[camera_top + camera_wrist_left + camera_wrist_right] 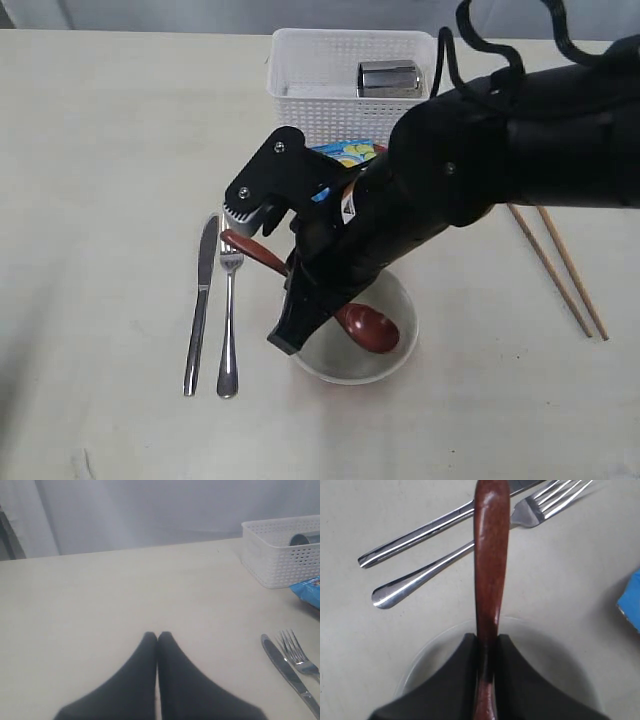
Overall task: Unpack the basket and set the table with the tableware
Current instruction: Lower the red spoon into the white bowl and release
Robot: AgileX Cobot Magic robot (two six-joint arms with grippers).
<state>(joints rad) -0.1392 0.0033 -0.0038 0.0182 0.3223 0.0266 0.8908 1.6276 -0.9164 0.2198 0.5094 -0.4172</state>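
My right gripper (pixel 288 338) (pixel 488 639) is shut on the handle of the dark red spoon (pixel 368 328) (pixel 491 555). The spoon's head lies over the off-white bowl (pixel 355 372) (pixel 420 660), and its handle points toward the fork's tines. A steel knife (pixel 203 300) (pixel 420 535) and fork (pixel 229 320) (pixel 445 565) lie side by side left of the bowl. The white basket (pixel 330 95) (pixel 272 560) at the back holds the steel cup (pixel 388 78) (pixel 305 539). Two chopsticks (pixel 560 270) lie at the right. My left gripper (pixel 158 636) is shut and holds nothing. The plate is hidden.
A blue chip bag (pixel 345 152) (pixel 307 592) (pixel 631 602) lies in front of the basket, partly under my right arm. The cream table (pixel 100 150) stretches bare to the left. My left gripper hovers there, with the knife (pixel 287 672) and fork (pixel 297 657) to one side.
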